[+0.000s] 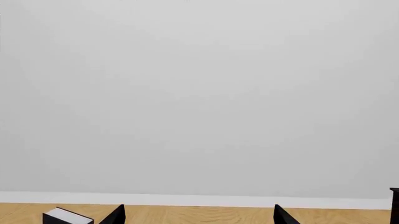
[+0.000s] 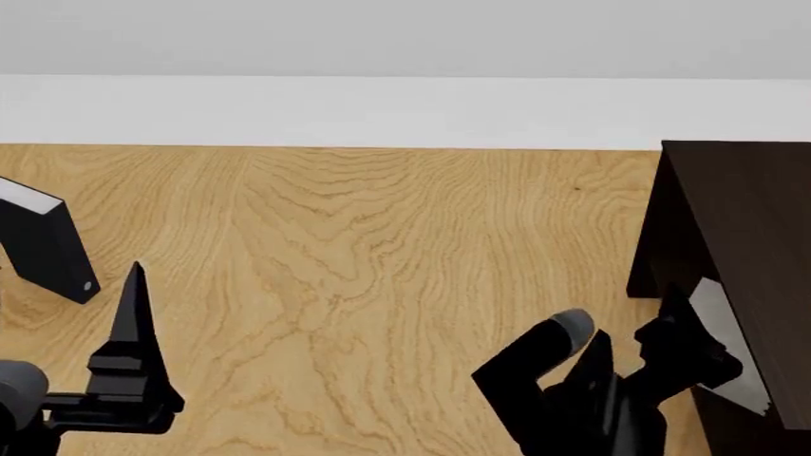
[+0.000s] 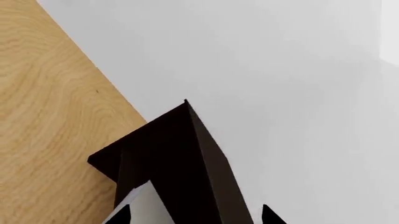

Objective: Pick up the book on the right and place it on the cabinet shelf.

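**Now at the cabinet: right gripper open beside the book**

Low and right in the head view, the right gripper (image 2: 690, 356) sits against the front of the dark brown cabinet (image 2: 747, 218), which fills the right edge of the frame. Its jaws are open beside the book (image 2: 725, 347), a pale grey slab tilted on a slant, its upper end just inside the cabinet's open front and its lower end toward the bottom right corner. Whether the book touches a cabinet shelf cannot be told from here. In the right wrist view the book (image 3: 140, 207) shows as a light wedge at the bottom centre, between the two dark fingertips (image 3: 121, 215), with the cabinet (image 3: 181, 158) just behind it.

At the lower left of the head view the left gripper (image 2: 127, 332) hangs over the wooden table (image 2: 380, 256), holding nothing. Its wrist view shows its jaws spread wide.

A black book (image 2: 45, 247) with white page edges stands at the left edge of the head view, well apart from the cabinet.
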Motion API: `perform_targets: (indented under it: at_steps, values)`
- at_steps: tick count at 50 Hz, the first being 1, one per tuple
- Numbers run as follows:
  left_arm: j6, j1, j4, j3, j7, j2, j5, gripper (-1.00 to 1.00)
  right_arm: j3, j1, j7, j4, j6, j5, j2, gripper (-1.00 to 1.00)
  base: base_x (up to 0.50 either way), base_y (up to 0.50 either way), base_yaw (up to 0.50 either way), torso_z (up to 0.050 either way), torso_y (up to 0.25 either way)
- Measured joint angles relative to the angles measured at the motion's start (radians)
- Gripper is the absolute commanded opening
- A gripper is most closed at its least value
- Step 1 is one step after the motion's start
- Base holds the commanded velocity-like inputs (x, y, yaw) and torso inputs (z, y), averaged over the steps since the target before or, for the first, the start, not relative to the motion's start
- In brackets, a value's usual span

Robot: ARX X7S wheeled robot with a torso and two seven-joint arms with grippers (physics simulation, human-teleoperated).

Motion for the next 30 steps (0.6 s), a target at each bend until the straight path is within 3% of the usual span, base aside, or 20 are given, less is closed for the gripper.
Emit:
perform_targets:
  at_steps: [30]
  values:
    - [0.016, 0.045, 0.064, -0.041, -0.010, -0.030, -0.055, 1.00, 0.092, -0.101, 0.034, -0.415, 0.112, 0.028, 0.056, 1.00, 0.00, 0.00, 0.00, 0.000, 0.000]
